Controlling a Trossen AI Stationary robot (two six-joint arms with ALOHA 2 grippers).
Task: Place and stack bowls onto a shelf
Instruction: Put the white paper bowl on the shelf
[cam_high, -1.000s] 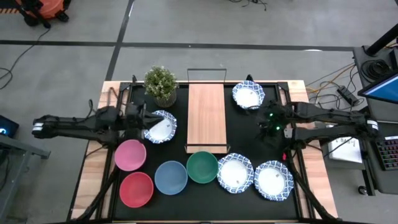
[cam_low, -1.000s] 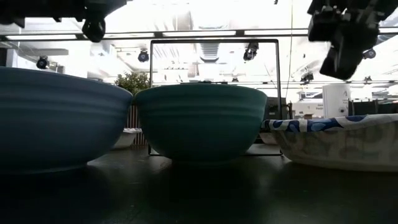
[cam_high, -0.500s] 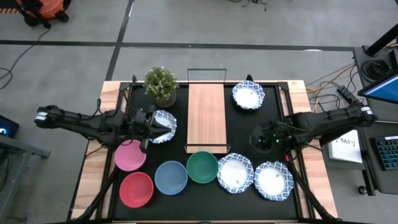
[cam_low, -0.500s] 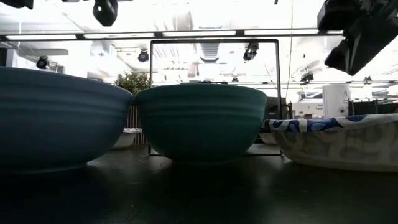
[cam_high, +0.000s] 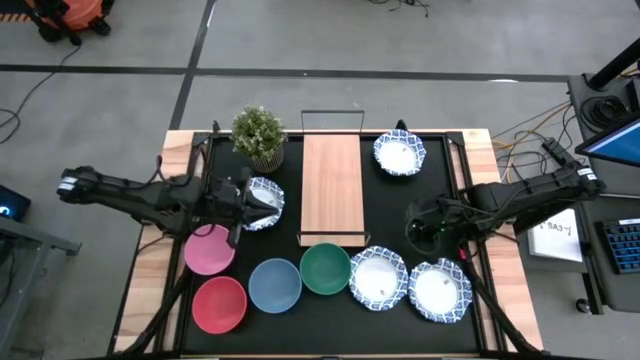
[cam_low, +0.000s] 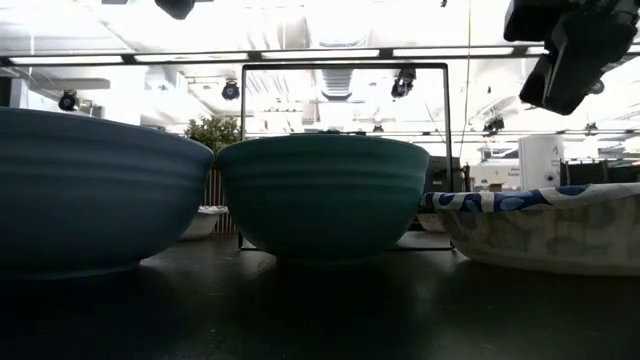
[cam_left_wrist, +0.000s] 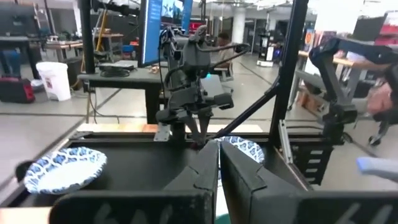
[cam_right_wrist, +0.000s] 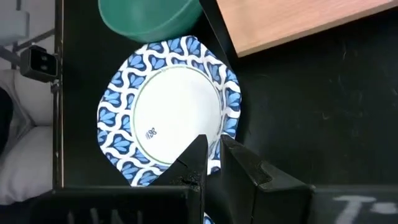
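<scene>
The wooden shelf (cam_high: 332, 185) lies mid-table with nothing on it. Plain bowls rest on the mat near the front: pink (cam_high: 209, 249), red (cam_high: 219, 304), blue (cam_high: 275, 285) and green (cam_high: 325, 268). Patterned bowls sit at the front right (cam_high: 378, 277) (cam_high: 439, 289), the far right (cam_high: 400, 153) and left of the shelf (cam_high: 268, 203). My left gripper (cam_high: 252, 203) hovers shut and level, high above that last bowl. My right gripper (cam_high: 422, 230) is shut, slanting down above the mat beside the front right patterned bowl (cam_right_wrist: 168, 112).
A potted plant (cam_high: 258, 135) stands at the far left of the mat, close to the left arm. The shelf's thin wire frame (cam_low: 345, 66) rises at its far end. The bowls along the front stand close together.
My left gripper has risen, leaving the top of the low view, and shifted slightly toward the shelf, staying shut. My right gripper has swung from near the far right patterned bowl toward the table's near edge, over the mat beside the front patterned bowls. No bowl has moved.
</scene>
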